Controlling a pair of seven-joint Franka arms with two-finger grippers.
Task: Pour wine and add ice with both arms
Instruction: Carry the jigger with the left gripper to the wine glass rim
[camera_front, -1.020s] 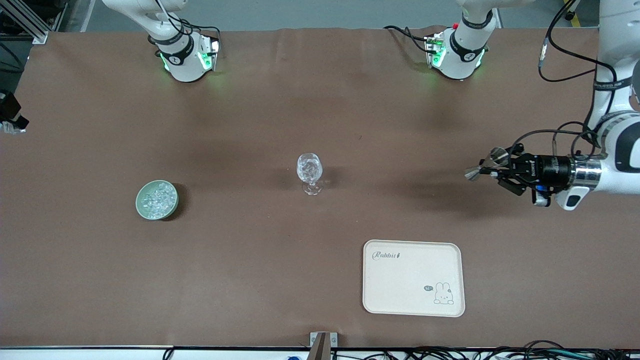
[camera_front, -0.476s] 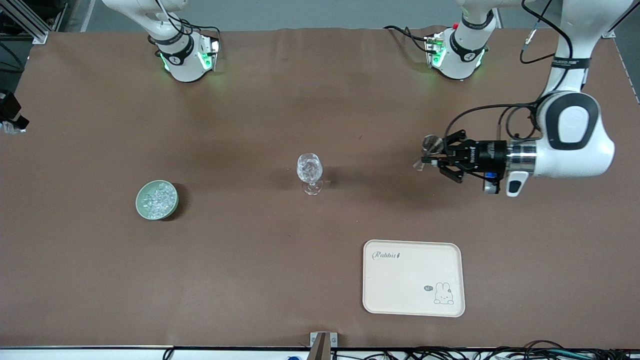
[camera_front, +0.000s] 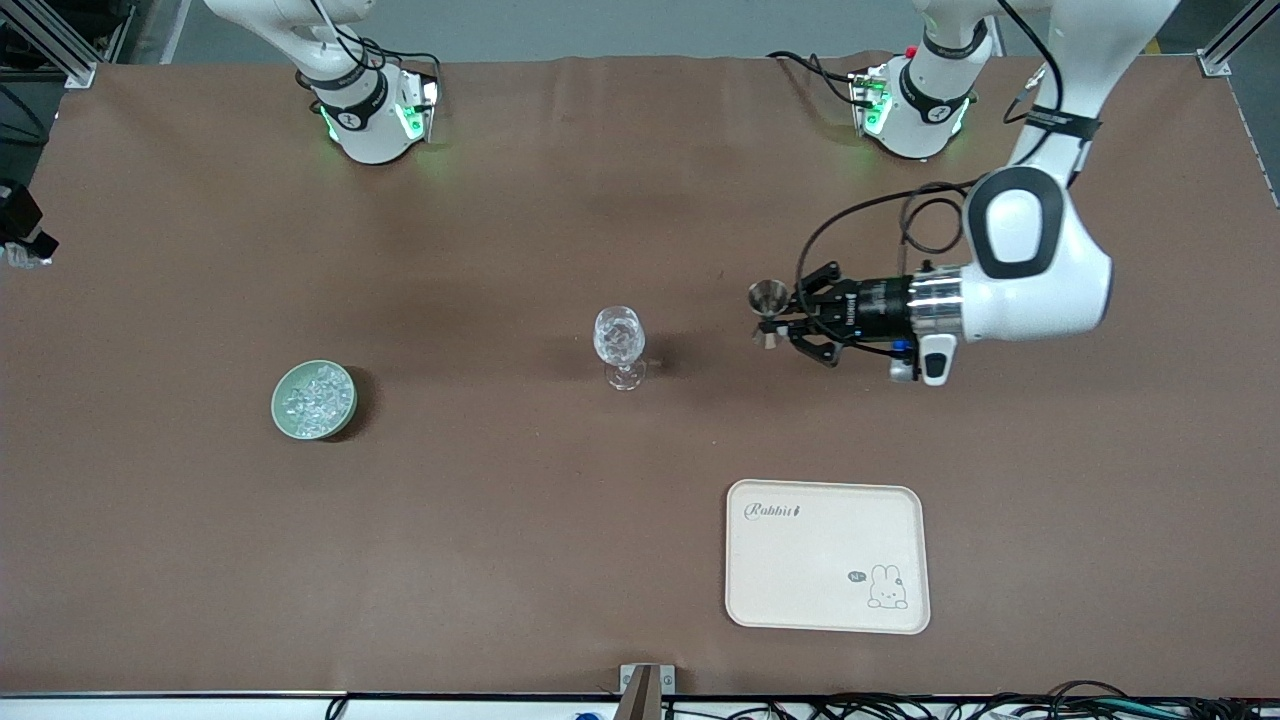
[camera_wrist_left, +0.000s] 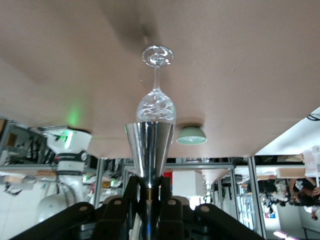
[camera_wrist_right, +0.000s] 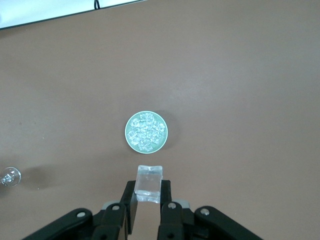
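Now the left gripper (camera_front: 778, 318), clamped on a shiny steel jigger (camera_front: 767, 297) shaped like two cones, has travelled from the left arm's end of the brown counter (camera_front: 500, 520) to three o'clock of the clear stemmed glass (camera_front: 618, 340). I think pouring comes next. The right gripper (camera_wrist_right: 149, 200) pinches one glassy ice cube (camera_wrist_right: 149, 181) over the pale green bowl (camera_front: 314, 400) of ice (camera_front: 316, 397), at nine o'clock of the glass.

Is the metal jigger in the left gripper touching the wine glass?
Apart. The front view shows bare table between the jigger in the left gripper and the wine glass.
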